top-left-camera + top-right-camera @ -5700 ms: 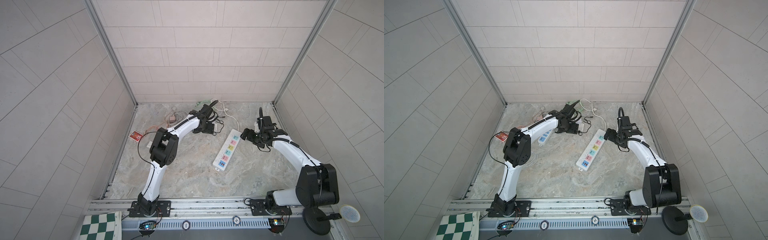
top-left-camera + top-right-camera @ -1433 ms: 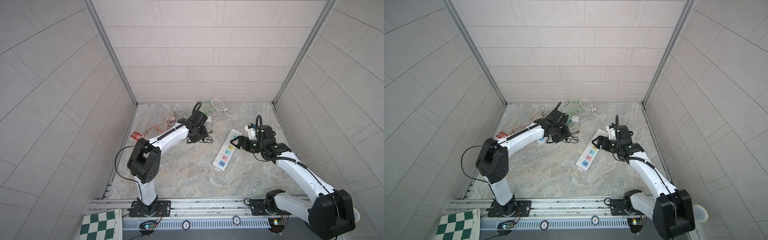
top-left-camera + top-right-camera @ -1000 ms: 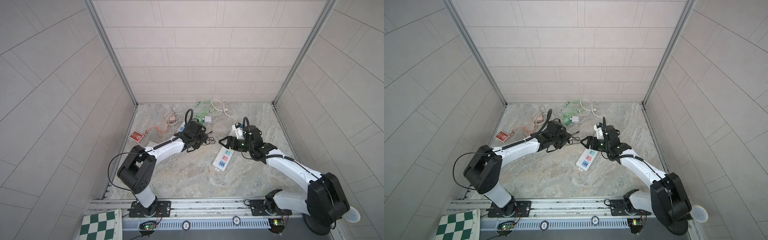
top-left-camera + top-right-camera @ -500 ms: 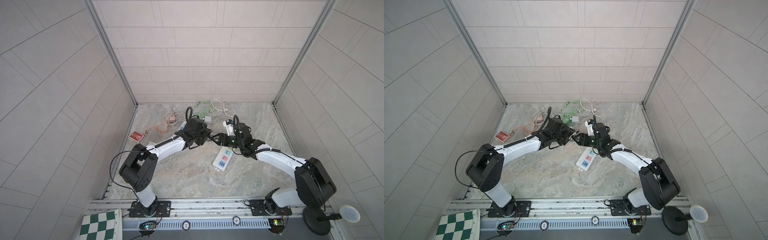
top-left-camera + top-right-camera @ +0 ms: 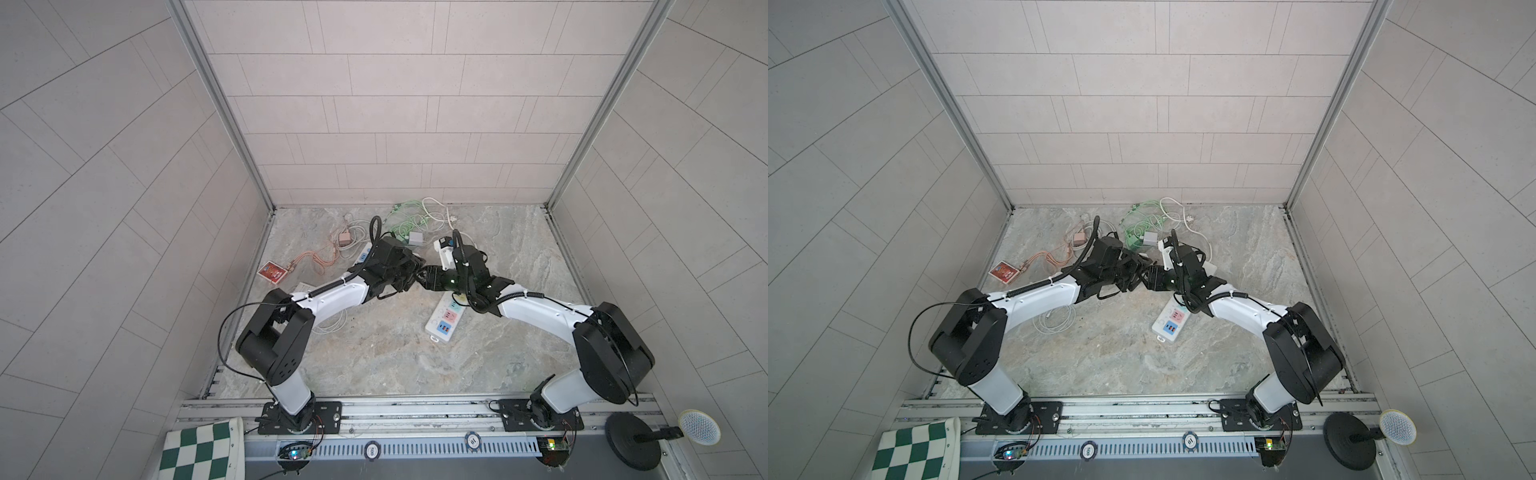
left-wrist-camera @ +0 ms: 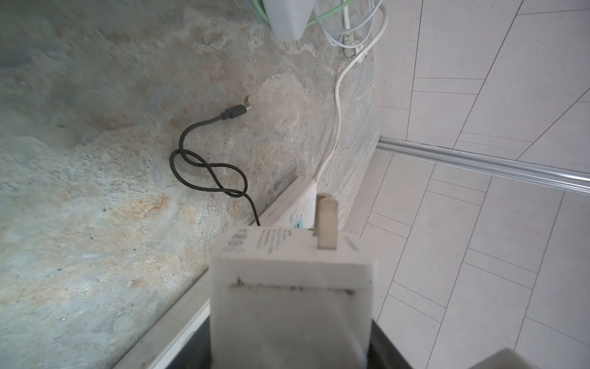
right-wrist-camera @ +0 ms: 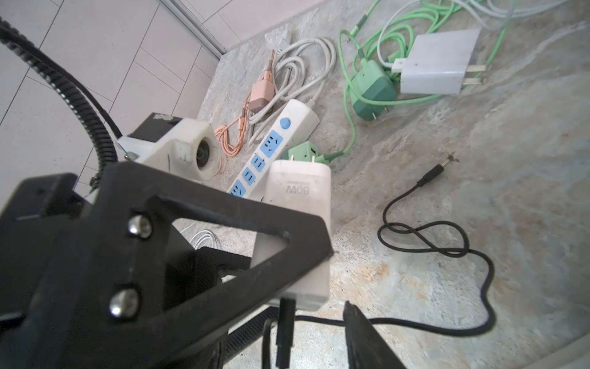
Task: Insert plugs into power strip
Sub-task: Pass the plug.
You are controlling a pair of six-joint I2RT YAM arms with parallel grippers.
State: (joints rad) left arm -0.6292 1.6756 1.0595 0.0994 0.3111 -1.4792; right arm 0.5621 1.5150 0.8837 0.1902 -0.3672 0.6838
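My left gripper [image 5: 417, 272] is shut on a white plug [image 6: 290, 274] marked 80W [image 7: 298, 191], prongs pointing away from the wrist, held above the stone floor. A black cable [image 7: 424, 236] hangs from that plug and trails over the floor. My right gripper [image 5: 427, 279] meets it from the right. In the right wrist view its jaws [image 7: 303, 329] stand apart on either side of the cable's connector under the plug. The pastel-socket power strip [image 5: 444, 322] lies partly under the right arm. Loose white [image 7: 437, 64], green [image 7: 372, 89] and pink [image 7: 261, 94] plugs lie at the back.
A second power strip with blue sockets [image 7: 271, 153] lies behind the left gripper, a small green plug [image 7: 303, 153] beside it. A red card pack [image 5: 272, 272] sits by the left wall. A white cable coil [image 5: 332, 324] lies under the left arm. Tiled walls enclose three sides.
The right arm has swung left until its gripper meets the left one, and its jaws have narrowed. The left gripper has held the white plug almost still.
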